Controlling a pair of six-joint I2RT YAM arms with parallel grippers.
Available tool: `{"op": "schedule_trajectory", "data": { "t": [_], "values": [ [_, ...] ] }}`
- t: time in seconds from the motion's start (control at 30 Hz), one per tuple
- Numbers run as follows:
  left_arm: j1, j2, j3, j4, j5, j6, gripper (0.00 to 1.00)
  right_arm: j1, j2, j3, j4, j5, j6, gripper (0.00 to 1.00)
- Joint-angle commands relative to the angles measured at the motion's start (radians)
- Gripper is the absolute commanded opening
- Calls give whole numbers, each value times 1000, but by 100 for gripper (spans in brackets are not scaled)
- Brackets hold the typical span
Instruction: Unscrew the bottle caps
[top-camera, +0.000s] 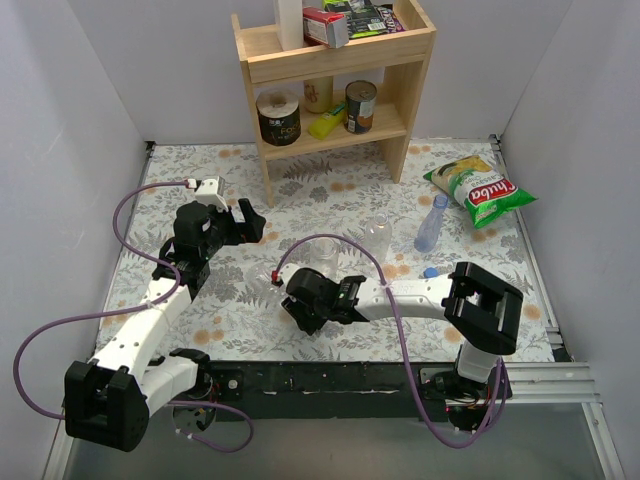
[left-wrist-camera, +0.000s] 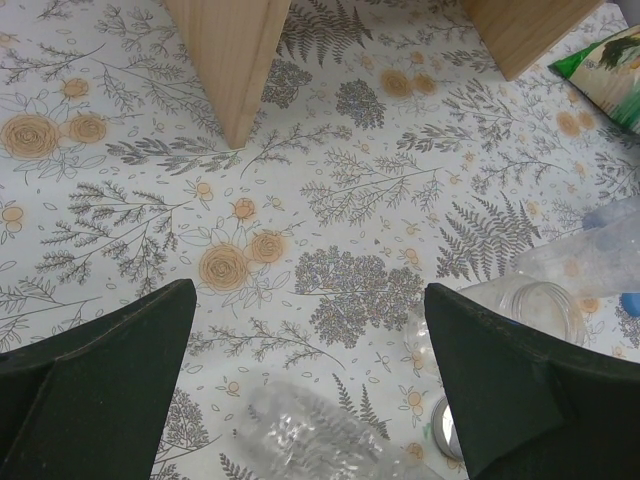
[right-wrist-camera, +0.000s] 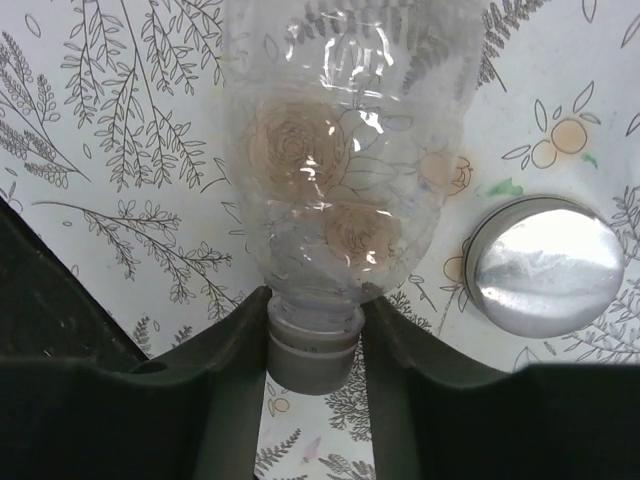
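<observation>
In the right wrist view my right gripper (right-wrist-camera: 315, 300) is shut on the greyish neck end (right-wrist-camera: 313, 350) of a colourless crinkly bottle (right-wrist-camera: 340, 150) lying on the table. That end carries a cap. A silver disc cap (right-wrist-camera: 545, 265) lies just right of it. My left gripper (left-wrist-camera: 308, 292) is open and empty above the table; the same bottle (left-wrist-camera: 310, 435) lies below it. A wide-mouthed bottle (left-wrist-camera: 525, 305), a blue-tinted bottle (top-camera: 432, 222), another colourless bottle (top-camera: 378, 238) and a loose blue cap (top-camera: 430, 271) are mid-table. The right gripper (top-camera: 298, 305) sits front centre, the left gripper (top-camera: 250, 222) further back left.
A wooden shelf (top-camera: 335, 70) with tin cans and a yellow bottle stands at the back. A green snack bag (top-camera: 480, 188) lies at the back right. White walls enclose the flower-patterned table (top-camera: 200, 300) on three sides.
</observation>
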Motion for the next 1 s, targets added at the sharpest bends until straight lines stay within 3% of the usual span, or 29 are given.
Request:
{"op": "schedule_trajectory", "data": {
  "t": [0.0, 0.03, 0.23, 0.43, 0.57, 0.6, 0.7, 0.83, 0.97],
  "values": [
    [-1, -27, 27, -2, 10, -5, 98, 4, -12, 49, 25, -9, -6, 35],
    [-1, -28, 29, -1, 9, -6, 98, 4, -15, 55, 16, -10, -9, 26],
    [-1, -62, 32, 4, -1, -5, 98, 0, -174, 36, -85, -168, -21, 1],
    [-1, -151, 7, 96, 194, 50, 98, -90, -280, 72, -315, -482, -66, 1],
    [-2, -191, -7, 145, 537, 92, 98, -184, -305, 108, -537, -724, -165, 1],
    [-2, -180, 6, 145, 694, 84, 98, -224, -306, 127, -574, -758, -182, 1],
    [-39, -145, 13, 148, 927, 35, 97, -294, -317, 145, -686, -893, -260, 1],
    [-157, -139, 41, 20, 958, 75, 96, -356, -346, 112, -766, -1038, -345, 1],
    [-287, -134, 67, -163, 949, 136, 96, -374, -381, 65, -734, -1163, -334, 1]
  ]
}}
